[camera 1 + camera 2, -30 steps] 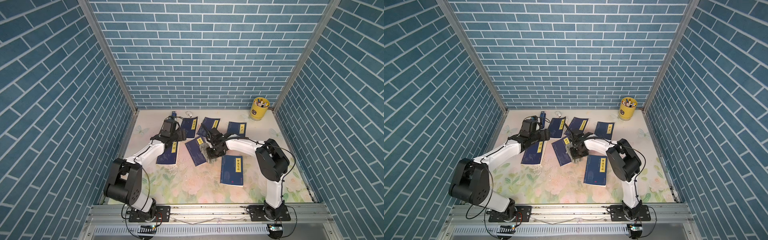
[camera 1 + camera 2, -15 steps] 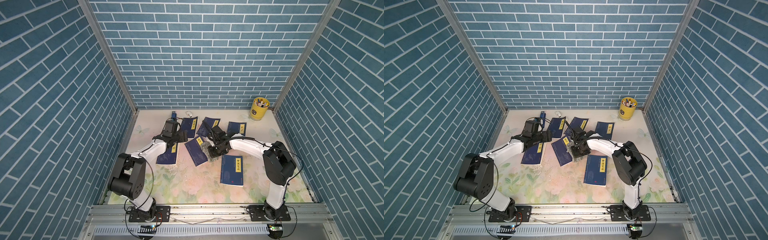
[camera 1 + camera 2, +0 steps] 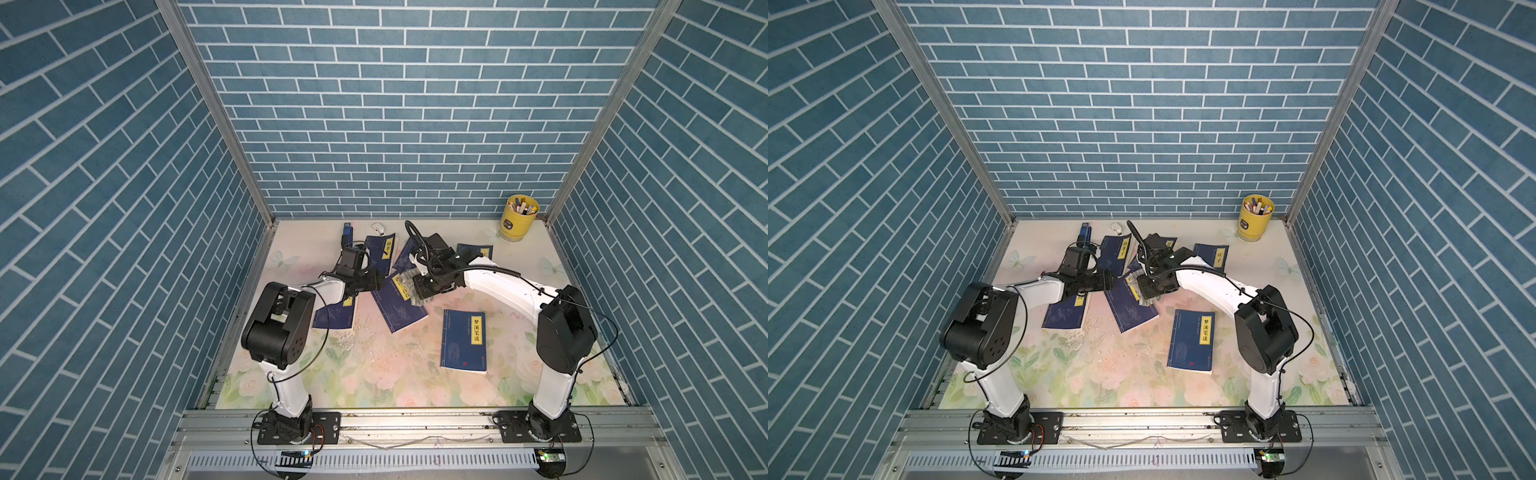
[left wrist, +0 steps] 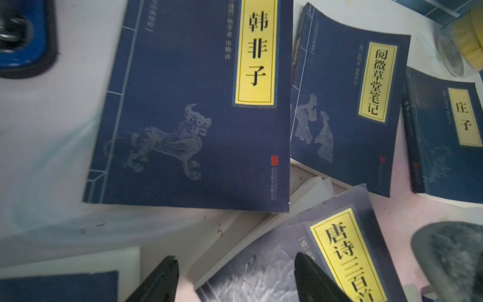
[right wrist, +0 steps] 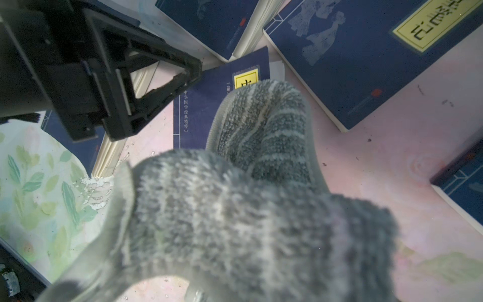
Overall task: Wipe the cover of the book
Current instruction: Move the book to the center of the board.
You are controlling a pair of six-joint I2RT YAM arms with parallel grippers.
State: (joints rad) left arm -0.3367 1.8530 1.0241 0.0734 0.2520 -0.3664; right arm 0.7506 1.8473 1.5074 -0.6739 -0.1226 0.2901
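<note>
1. Blue brick-patterned walls [image 3: 395, 124] box in a flowered counter [image 3: 374, 374] strewn with dark blue books [image 3: 380, 253]. A yellow pen cup [image 3: 521, 216] stands in the upper right of the frame.
2. Over the last second the left claw [image 3: 378, 280] has slid down and to the right in both top views. It has left the upper-left books and arrived at the top corner of the slanted middle book [image 3: 401, 309], the one being wiped, centre frame.
3. Its jaws stand apart, though they are narrowing. In the left wrist view the fingertips [image 4: 163, 279] straddle that book's edge and grip nothing.
4. The right claw [image 3: 422, 293] has risen. It is clamped on a grey striped cloth [image 3: 409, 282] that hangs over the book's upper end, partly covering the yellow title strip [image 4: 347, 258].
5. My reading: the left arm is coming to brace the book so the cloth can sweep down a cover still mostly unwiped.
</note>
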